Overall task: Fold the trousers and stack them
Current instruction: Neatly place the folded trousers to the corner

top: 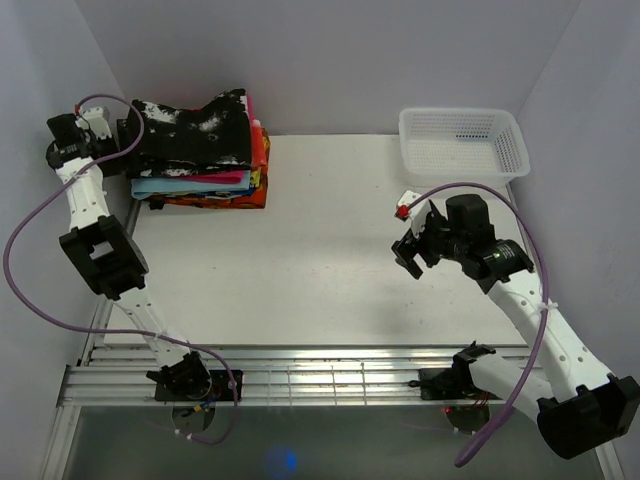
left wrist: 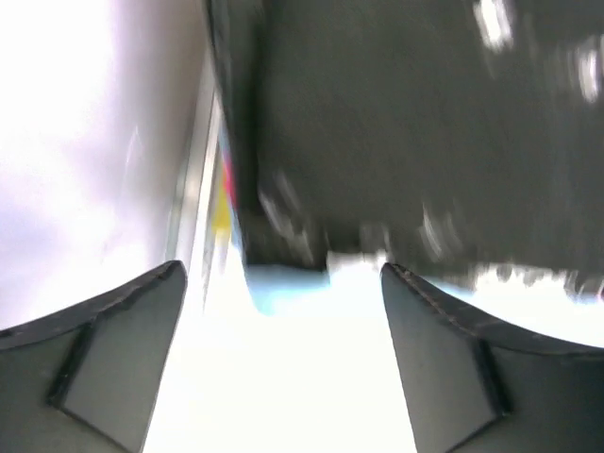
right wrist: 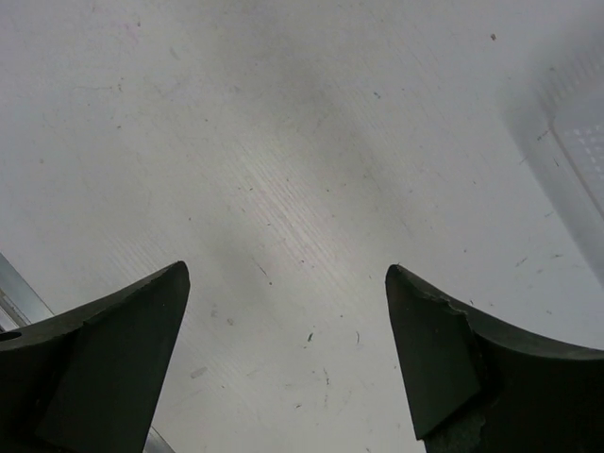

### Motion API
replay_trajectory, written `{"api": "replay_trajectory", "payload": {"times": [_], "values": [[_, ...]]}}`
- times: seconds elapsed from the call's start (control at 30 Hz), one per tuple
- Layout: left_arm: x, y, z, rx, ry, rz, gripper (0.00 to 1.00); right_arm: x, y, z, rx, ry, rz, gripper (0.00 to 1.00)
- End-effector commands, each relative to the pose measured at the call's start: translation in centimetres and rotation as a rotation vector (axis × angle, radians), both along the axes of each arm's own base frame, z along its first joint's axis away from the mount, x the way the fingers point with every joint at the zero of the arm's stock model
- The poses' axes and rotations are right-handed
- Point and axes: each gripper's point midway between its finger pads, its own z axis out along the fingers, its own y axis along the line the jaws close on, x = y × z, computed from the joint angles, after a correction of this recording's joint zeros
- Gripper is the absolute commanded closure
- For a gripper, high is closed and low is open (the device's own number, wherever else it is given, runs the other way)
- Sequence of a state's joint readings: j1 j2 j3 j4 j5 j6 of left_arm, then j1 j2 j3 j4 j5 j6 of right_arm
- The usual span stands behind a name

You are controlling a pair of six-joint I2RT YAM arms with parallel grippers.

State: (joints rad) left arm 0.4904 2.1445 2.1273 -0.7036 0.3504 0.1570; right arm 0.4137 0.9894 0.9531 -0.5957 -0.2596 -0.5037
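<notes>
The trousers (top: 190, 130), black with white splotches, lie folded on top of a pile of cloths at the table's back left. In the left wrist view the trousers (left wrist: 406, 123) fill the upper part, blurred, just beyond the fingertips. My left gripper (top: 133, 148) is at the pile's left edge. It (left wrist: 283, 267) stands open, and nothing lies between its fingers (left wrist: 444, 349). My right gripper (top: 415, 240) hovers over bare table at the right. It (right wrist: 288, 269) is open and empty.
Under the trousers lie light-blue (top: 180, 186), magenta (top: 225, 180) and orange (top: 215, 200) folded cloths. The light-blue cloth's edge (left wrist: 283, 283) peeks out below the black fabric. A white mesh basket (top: 462, 140) stands at the back right, its wall (right wrist: 576, 142) at the frame's right. Walls close in left, back and right.
</notes>
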Motion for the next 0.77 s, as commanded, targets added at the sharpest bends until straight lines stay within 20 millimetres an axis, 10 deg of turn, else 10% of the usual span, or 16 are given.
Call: {"api": "replay_trajectory", "payload": {"times": [0.0,0.07,0.33,0.6,0.73], "values": [[-7.2,-2.4,2.7,0.069,0.063,-0.050,0.02,0.3,-2.2,2.3,0.011,-0.048,-0.065,0.10],[-10.4,-3.6,4.4,0.124,0.057,-0.063,0.02,0.3,-3.1,2.1,0.018,-0.041,-0.090,0.10],[-21.0,-11.1,-1.0,0.011,0.227,-0.224,0.02,2.0,-9.4,-0.4,0.116,0.101,-0.365,0.10],[-23.7,-18.0,-3.1,-0.167,0.233,-0.307,0.02,-0.3,-10.0,-5.6,0.212,0.280,-0.487,0.10],[-23.4,-19.3,-2.9,-0.213,0.229,-0.327,0.02,0.0,-9.9,-4.8,0.242,0.218,-0.499,0.10]]}}
